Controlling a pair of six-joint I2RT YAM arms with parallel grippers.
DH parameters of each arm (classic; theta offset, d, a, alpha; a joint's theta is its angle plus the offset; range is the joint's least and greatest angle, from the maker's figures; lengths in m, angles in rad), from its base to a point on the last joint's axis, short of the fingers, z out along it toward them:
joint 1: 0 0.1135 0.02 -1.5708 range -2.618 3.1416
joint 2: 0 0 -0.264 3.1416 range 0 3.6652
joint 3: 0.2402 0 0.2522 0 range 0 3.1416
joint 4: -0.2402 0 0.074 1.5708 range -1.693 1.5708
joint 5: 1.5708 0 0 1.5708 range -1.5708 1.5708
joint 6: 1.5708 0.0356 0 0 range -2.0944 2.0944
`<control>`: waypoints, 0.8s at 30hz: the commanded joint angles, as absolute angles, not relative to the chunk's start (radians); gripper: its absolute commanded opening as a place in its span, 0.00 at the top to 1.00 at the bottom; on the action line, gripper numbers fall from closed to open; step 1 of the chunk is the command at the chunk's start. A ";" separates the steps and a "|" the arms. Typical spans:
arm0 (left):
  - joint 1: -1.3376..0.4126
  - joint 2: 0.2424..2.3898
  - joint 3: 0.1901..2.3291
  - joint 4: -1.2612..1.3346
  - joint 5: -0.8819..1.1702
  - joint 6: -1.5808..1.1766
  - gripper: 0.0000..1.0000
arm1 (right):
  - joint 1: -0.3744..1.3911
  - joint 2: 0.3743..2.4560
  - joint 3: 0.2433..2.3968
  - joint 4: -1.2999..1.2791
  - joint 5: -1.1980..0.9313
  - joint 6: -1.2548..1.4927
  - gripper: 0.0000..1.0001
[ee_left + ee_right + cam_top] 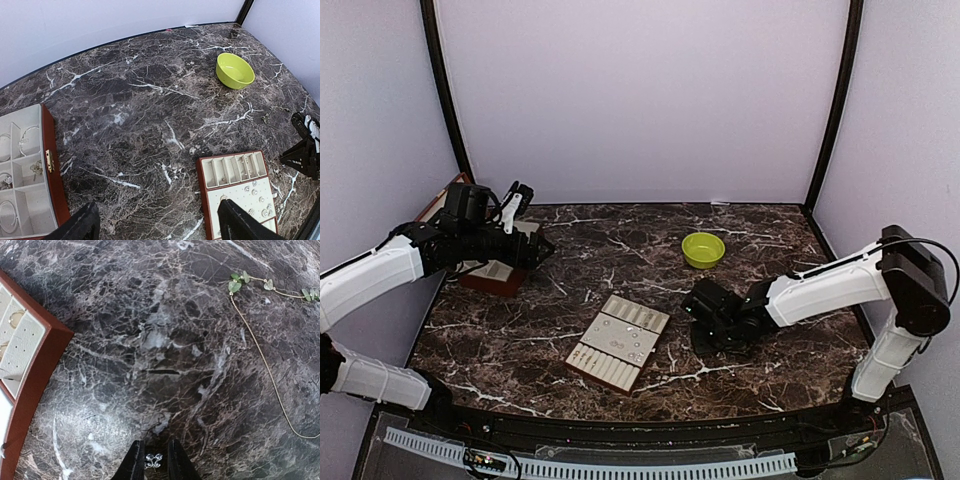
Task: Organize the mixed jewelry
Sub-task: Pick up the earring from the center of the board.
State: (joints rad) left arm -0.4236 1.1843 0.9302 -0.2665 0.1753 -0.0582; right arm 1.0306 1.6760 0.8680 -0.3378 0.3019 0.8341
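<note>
The right tool point(155, 446) is sitting low on the marble surface point(165, 340), right of the compartment tray point(39, 372). Its fingers are almost pressed together, pinching a tiny silvery stud point(153, 460). The way to do this well is squeezing gently and centred, then lifting straight so the stud isn't squirting out. The left tool point(157, 227) is hanging at far left, spread wide and holding nothing.

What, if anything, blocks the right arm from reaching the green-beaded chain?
Probably nothing, so likely yes: the green-beaded chain lies on bare table ahead of the right gripper, nothing between. Its jaws, though, flank a small silvery stud.
</note>
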 commanded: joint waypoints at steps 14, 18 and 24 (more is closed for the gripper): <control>-0.420 1.174 0.927 -0.281 0.189 -0.045 0.16 | 1.068 1.732 0.927 -0.420 0.373 0.856 0.82; -0.420 1.175 0.927 -0.280 0.190 -0.045 0.16 | 1.067 1.742 0.934 -0.415 0.370 0.846 0.83; -0.420 1.175 0.926 -0.281 0.189 -0.044 0.16 | 1.068 1.741 0.933 -0.426 0.369 0.852 0.87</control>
